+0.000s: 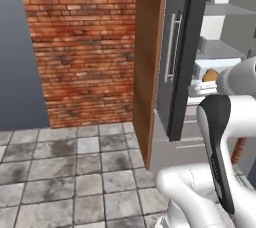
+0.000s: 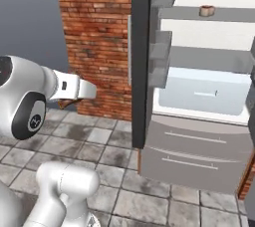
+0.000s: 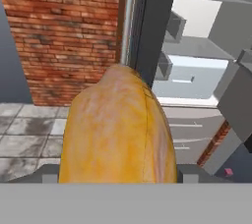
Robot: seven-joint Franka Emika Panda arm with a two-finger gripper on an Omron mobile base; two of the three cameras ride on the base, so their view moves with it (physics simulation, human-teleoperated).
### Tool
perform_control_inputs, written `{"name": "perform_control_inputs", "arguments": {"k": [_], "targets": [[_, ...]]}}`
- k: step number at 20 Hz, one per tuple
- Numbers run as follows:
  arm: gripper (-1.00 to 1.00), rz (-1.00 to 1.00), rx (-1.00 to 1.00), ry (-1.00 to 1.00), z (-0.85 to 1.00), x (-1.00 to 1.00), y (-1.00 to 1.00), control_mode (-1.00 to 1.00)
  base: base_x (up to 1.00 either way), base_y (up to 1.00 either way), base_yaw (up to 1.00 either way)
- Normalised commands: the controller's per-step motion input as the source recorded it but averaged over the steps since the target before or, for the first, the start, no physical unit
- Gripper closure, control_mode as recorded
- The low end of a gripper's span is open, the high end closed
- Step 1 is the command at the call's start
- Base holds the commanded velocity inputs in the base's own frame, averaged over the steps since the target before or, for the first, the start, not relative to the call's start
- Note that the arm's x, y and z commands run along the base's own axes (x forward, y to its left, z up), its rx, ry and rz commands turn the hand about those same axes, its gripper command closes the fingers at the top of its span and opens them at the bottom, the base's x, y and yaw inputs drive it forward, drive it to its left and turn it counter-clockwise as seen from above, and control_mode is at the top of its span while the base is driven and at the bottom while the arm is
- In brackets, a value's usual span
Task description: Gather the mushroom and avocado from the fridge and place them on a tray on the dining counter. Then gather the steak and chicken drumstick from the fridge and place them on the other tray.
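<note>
A big tan-yellow chicken drumstick sits between the fingers of my gripper, which is shut on it in the hand view. It also peeks out as a tan lump beside the white arm, and as a brown bit under the hand. I am in front of the grey fridge, whose door stands open. Its white inside shows grey shelves and a pale drawer. The mushroom, avocado, steak, both trays and the dining counter are out of view.
A small tan pot-like item stands on the fridge's top shelf. A wooden side panel and a red brick wall lie left of the fridge. Grey floor tiles stretch in front. Two grey fridge drawers sit below.
</note>
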Motion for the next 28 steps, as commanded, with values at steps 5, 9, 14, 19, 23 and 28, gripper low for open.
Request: {"name": "perform_control_inputs", "arguments": {"k": [5, 9, 14, 19, 23, 28], "targets": [[1.0, 0.0, 0.0, 0.0, 0.0, 0.0, 0.0, 1.0, -0.07, 0.95, 0.01], [1.0, 0.0, 0.0, 0.0, 0.0, 0.0, 0.0, 1.0, 0.17, 0.97, 0.18], [1.0, 0.0, 0.0, 0.0, 0.0, 0.0, 0.0, 1.0, 0.22, 0.87, 0.31], [1.0, 0.0, 0.0, 0.0, 0.0, 0.0, 0.0, 1.0, 0.18, 0.57, 0.39], [1.0, 0.0, 0.0, 0.0, 0.0, 0.0, 0.0, 1.0, 0.17, 0.24, 0.49], [1.0, 0.0, 0.0, 0.0, 0.0, 0.0, 0.0, 1.0, 0.2, 0.14, 0.55]]}}
